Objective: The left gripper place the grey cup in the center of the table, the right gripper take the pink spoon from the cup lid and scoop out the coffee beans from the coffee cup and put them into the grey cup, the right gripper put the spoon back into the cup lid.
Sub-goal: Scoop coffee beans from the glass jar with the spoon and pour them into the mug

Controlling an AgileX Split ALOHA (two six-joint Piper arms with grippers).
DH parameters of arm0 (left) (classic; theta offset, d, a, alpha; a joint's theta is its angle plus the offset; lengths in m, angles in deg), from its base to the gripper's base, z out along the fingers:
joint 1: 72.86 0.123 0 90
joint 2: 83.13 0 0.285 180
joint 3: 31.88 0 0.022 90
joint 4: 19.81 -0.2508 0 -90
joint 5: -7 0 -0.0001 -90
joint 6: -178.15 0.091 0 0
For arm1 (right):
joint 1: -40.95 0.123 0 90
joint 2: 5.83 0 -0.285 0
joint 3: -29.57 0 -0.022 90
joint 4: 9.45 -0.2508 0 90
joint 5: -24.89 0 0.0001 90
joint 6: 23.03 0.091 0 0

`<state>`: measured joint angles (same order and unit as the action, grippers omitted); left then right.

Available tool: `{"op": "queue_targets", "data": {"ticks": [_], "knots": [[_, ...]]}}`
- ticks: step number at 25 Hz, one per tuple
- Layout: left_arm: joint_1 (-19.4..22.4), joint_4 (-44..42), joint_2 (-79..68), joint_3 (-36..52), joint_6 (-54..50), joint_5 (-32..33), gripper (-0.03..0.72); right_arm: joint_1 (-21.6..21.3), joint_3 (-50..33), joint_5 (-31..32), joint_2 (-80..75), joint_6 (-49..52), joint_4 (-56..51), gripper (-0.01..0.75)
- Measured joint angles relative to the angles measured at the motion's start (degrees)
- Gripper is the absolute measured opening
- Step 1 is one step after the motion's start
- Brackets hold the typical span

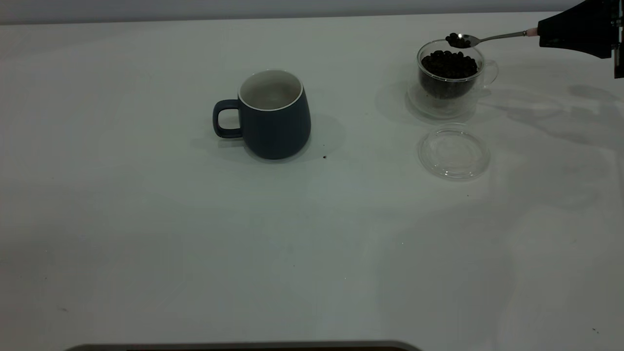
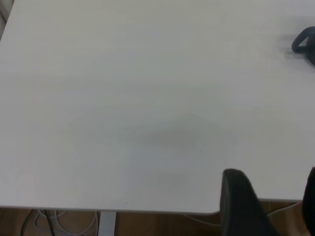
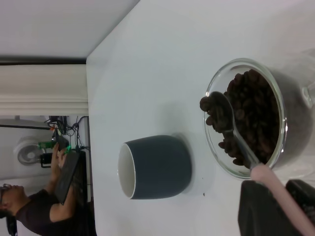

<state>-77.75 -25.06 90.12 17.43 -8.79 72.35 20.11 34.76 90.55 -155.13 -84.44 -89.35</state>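
Note:
The grey cup (image 1: 273, 114) stands upright near the middle of the table (image 1: 146, 234), handle to the left; it also shows as the grey cup (image 3: 155, 167). At the far right my right gripper (image 1: 548, 33) is shut on the pink spoon (image 1: 492, 37), whose bowl carries coffee beans (image 1: 457, 40) just above the rim of the coffee cup (image 1: 451, 75). In the right wrist view the pink spoon (image 3: 236, 137) hovers over the coffee cup (image 3: 248, 118) full of coffee beans (image 3: 256, 113). The clear cup lid (image 1: 454, 152) lies bare in front of the coffee cup. My left gripper (image 2: 270, 196) is open at the table's edge.
A small dark speck (image 1: 324, 157) lies on the table just right of the grey cup. A person (image 3: 34, 211) sits beyond the table's far side in the right wrist view. The table edge (image 2: 108, 209) runs close by the left gripper.

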Motion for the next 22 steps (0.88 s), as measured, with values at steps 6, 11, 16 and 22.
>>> {"op": "queue_targets", "data": {"ticks": [6,11,16,22], "knots": [[0.0,0.0,0.0,0.0,0.0,0.0,0.37,0.0,0.0,0.0,0.2,2.1,0.0,0.097],[0.0,0.0,0.0,0.0,0.0,0.0,0.37,0.2,0.0,0.1,1.9,2.6,0.0,0.097],[0.0,0.0,0.0,0.0,0.0,0.0,0.37,2.0,0.0,0.1,2.9,3.3,0.0,0.097],[0.0,0.0,0.0,0.0,0.0,0.0,0.37,6.9,0.0,0.1,2.9,3.6,-0.5,0.097]]}}
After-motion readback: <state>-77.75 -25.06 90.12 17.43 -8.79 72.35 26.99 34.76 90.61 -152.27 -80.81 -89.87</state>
